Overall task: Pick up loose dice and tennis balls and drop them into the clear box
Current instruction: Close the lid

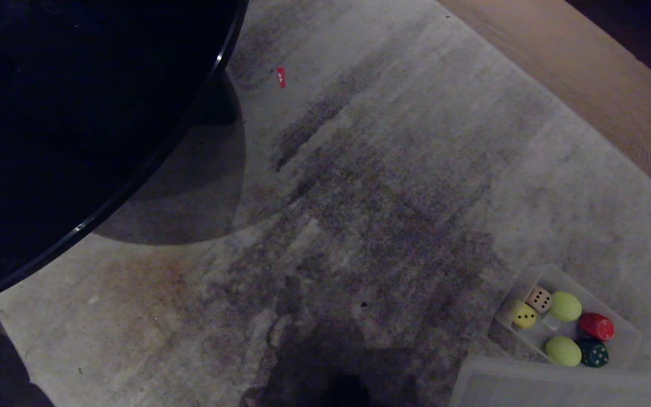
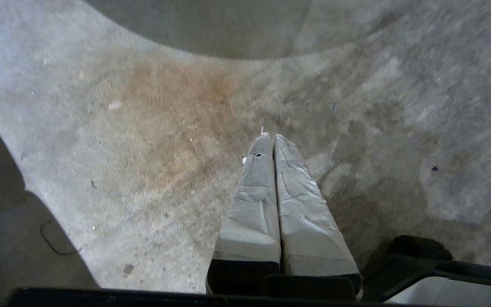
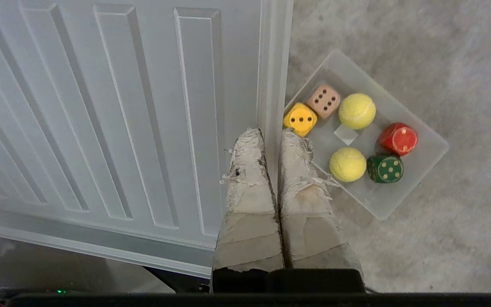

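Right wrist view: right gripper [image 3: 271,136] pressed closed, empty, over ribbed lid's [image 3: 122,106] edge beside clear box [image 3: 416,179].

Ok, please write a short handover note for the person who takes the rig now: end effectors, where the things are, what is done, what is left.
Left end effector: shut, holding nothing, above bare carpet.
Right end effector: shut, holding nothing, above the edge of the ribbed clear lid, beside the clear box.
In the clear box: cream die, yellow die, two tennis balls, plus a red die and a dark green die.
Done: all four dice and both tennis balls are in the box.
Left: no loose die or ball shows on the carpet in any view; the black round table hides part of the floor.
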### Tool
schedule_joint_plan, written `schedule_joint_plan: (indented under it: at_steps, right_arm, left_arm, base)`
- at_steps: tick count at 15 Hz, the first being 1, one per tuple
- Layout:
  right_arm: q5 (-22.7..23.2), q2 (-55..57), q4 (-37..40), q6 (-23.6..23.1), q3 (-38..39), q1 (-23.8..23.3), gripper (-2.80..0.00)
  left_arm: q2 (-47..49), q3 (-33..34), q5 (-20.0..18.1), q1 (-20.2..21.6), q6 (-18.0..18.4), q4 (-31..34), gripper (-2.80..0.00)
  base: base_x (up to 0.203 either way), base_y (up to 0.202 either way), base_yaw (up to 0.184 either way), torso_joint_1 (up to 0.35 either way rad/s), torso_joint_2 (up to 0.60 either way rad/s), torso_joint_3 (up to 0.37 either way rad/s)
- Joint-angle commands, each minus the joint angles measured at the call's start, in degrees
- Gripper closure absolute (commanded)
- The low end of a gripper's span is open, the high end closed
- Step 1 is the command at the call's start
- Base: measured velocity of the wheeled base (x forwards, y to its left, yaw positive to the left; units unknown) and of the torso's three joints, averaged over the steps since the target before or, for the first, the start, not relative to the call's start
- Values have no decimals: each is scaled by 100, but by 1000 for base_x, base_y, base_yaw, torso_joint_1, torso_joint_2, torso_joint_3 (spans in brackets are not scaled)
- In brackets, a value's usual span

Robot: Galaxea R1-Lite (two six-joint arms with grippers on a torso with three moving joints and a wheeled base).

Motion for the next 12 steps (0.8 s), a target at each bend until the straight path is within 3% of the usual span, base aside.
schedule_joint_plan:
  at_steps: [1,12]
  right_arm:
    - [2,16,4,0,3,2,0]
    - [2,16,4,0,2,2,0]
  left_arm:
    - [9,9,4,0,-6,-3,0]
    - [9,9,4,0,-13,-12,0]
  base:
    - [0,0,0,2,4,201]
    - [0,0,0,3,2,203]
